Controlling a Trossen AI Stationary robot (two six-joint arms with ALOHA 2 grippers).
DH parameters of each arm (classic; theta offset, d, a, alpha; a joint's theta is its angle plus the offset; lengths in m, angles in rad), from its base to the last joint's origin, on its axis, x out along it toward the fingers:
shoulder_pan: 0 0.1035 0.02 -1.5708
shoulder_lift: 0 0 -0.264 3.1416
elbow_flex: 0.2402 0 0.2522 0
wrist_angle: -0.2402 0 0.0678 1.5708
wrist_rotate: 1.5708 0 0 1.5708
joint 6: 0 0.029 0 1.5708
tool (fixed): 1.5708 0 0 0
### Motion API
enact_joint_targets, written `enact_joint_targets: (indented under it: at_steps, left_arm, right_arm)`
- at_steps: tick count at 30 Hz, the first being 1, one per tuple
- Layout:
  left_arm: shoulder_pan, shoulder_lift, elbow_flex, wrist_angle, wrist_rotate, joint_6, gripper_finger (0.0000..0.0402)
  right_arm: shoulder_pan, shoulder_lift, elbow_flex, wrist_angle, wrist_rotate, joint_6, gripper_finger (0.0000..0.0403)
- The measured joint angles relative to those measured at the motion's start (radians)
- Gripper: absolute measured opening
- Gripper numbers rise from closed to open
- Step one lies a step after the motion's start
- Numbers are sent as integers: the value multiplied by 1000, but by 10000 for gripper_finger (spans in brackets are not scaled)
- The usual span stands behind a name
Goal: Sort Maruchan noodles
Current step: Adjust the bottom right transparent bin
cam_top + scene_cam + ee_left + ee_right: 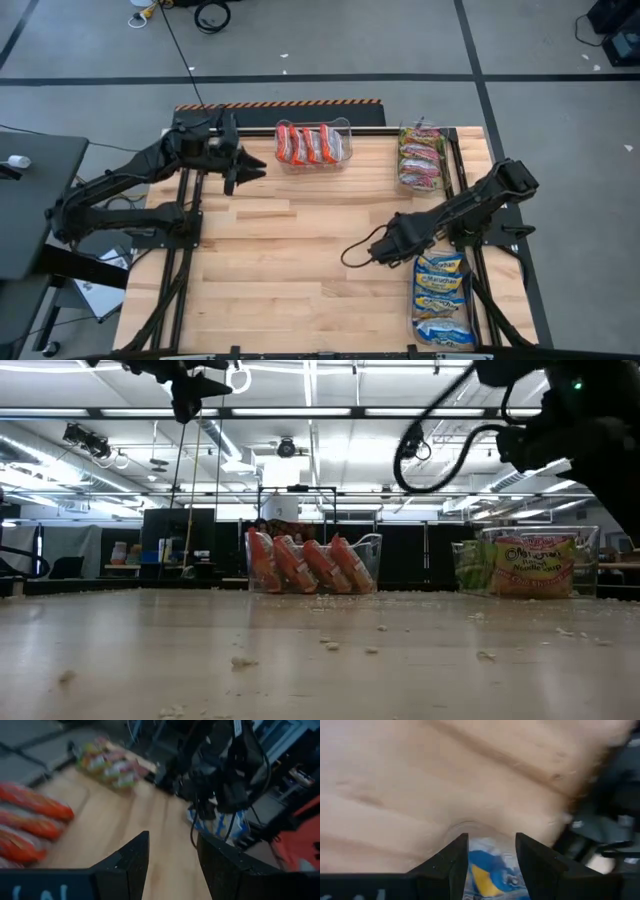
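The Maruchan noodles are already gathered by colour in three clear bins on the wooden bench [300, 260]. The red-and-white packets [312, 144] stand on edge, leaning side by side, in a clear bin [346, 128] at the bench's far edge near its middle. The green-and-white packets [421, 158] lie stacked in a second clear bin [404, 132] at the far right corner; in the low view they show behind that bin's wall, to the right of the red ones. The blue-and-yellow packets [441, 298] fill a third clear bin [447, 340] along the right edge, reaching toward the near right corner. No packet lies loose on the open boards; only small crumbs are scattered there in the low view.

The right tool [383, 252] hangs over the bench near the right edge, just beside the far end of the blue-and-yellow bin. Its own wrist view looks down past two parted fingers [452, 857] at a blue-and-yellow packet and the bin's rounded rim beneath them. The fingers stand released, with nothing between them.

The left tool [252, 172] is raised near the far left corner, just to the left of the red-and-white bin and apart from it. Its fingers [131, 862] are spread and empty, pointing across the bench toward the right arm.
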Motion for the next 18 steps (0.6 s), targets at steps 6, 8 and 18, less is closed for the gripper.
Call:
enact_joint_targets:
  at_steps: [6,8,18]
  left_arm:
    - [-86,-3,0,-68,0,-70,172]
    - [-110,-3,0,-72,-1,-86,172]
    - [-141,-3,0,-73,-21,-129,172]
  right_arm:
    - [63,0,1,156,-34,51,168]
    - [81,0,1,151,-28,64,168]
    - [95,0,68,168,102,50,168]
